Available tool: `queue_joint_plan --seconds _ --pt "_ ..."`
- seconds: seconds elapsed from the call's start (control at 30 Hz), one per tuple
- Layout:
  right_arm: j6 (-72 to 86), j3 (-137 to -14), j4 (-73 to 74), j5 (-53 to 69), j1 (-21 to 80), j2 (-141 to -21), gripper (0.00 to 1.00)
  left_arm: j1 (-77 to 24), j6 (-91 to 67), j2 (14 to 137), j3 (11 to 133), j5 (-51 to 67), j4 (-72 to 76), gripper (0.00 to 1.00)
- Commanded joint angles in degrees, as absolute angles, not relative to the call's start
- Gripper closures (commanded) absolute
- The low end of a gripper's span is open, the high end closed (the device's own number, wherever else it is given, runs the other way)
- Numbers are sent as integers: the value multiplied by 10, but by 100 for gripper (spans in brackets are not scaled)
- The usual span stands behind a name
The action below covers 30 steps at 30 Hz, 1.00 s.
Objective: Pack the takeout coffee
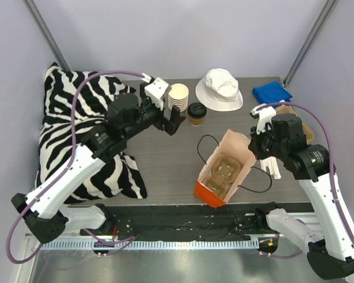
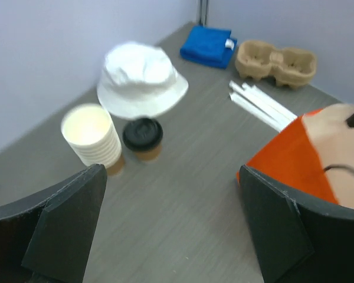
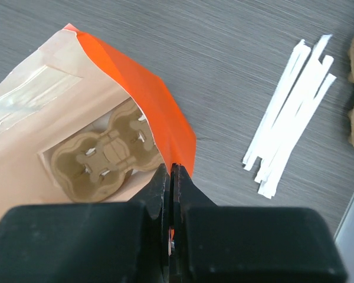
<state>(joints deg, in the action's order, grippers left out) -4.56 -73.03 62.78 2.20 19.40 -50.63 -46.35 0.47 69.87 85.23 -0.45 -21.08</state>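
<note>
Left gripper point(image 1: 172, 122) is spread empty; right gripper point(image 3: 171, 171) is clamped on bag point(image 1: 203, 191). Coffee point(image 1: 196, 112) is toppled if stack point(image 1: 178, 96), at its 10 o'clock, is clipped.

Lab — plain-walled robot enclosure point(image 1: 165, 35)

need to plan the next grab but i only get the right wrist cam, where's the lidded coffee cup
Observer: The coffee cup stands beyond the bag, beside the stack of empty cups.
Operator: left gripper on it
Observer: No, the left gripper is open and empty, short of the cup.
Operator: anything crowding it
Observer: A white hat lies close on its other side.
</note>
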Motion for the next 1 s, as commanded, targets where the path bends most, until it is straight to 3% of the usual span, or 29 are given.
queue_joint_plan --seconds 0.0,0.2,0.4,0.7,0.97 --pt "-45 -750 620 -18 194 -501 99 -416 -78 669 739 88 -147 0" --pt "-86 -739 602 29 194 -498 99 -416 -51 592 569 137 -34 0" --pt "-127 -752 568 29 194 -488 99 -418 39 585 500 108 -29 0" --pt "-164 -757 559 3 194 -518 99 -418 106 657 506 120 -11 0" --pt "-172 -779 541 -19 194 -575 94 -415 33 755 584 62 -27 0"
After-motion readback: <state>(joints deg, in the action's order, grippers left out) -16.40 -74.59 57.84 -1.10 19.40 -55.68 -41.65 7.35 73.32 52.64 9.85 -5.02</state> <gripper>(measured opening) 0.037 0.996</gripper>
